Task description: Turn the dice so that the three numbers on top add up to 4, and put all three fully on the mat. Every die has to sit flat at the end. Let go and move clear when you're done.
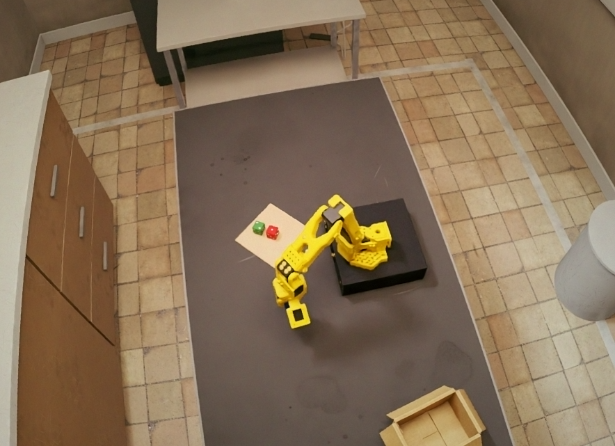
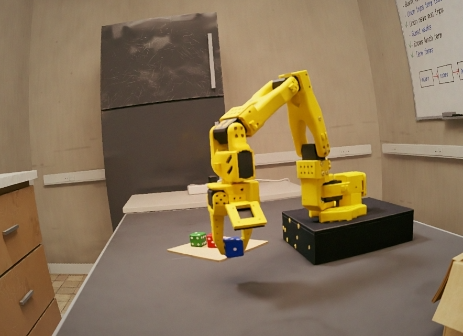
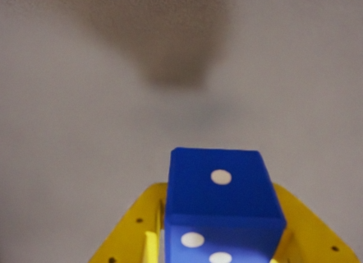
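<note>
From my remote feed, the dark fridge stands against a plain beige wall. Right of the fridge hangs a whiteboard, and wooden drawers sit left of it.

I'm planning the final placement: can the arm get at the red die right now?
Probably not: the gripper is shut on the blue die, though the red die looks within reach.
</note>
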Tool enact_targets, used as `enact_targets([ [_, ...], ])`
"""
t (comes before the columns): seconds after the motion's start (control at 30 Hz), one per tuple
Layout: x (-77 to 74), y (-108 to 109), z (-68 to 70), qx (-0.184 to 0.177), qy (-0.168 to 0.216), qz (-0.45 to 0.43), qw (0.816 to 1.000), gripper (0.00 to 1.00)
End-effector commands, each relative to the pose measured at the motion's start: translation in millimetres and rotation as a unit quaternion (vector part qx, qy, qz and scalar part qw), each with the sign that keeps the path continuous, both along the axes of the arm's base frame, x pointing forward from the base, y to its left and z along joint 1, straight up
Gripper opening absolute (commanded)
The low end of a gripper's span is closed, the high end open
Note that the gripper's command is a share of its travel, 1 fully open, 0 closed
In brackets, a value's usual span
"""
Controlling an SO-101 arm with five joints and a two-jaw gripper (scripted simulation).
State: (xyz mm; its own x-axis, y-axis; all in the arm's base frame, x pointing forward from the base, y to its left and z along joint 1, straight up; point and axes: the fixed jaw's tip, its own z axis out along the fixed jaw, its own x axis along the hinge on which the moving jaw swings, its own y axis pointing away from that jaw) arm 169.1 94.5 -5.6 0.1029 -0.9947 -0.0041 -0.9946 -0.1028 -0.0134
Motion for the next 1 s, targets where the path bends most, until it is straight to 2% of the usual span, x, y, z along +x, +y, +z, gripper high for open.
enact_targets([
  [0.0, 2.3, 4, 1.9, 0.014, -0.021, -0.036, 0.999, 0.00],
  [0.33, 7.5, 12, 0.5, 0.041, -0.049, -0.133, 0.989, 0.00],
  [0.73, 8.7, 14, -0.1, 0.048, -0.055, -0.150, 0.986, 0.00],
  [0.97, 14.3, 19, -4.7, 0.092, -0.096, -0.207, 0.969, 0.00],
])
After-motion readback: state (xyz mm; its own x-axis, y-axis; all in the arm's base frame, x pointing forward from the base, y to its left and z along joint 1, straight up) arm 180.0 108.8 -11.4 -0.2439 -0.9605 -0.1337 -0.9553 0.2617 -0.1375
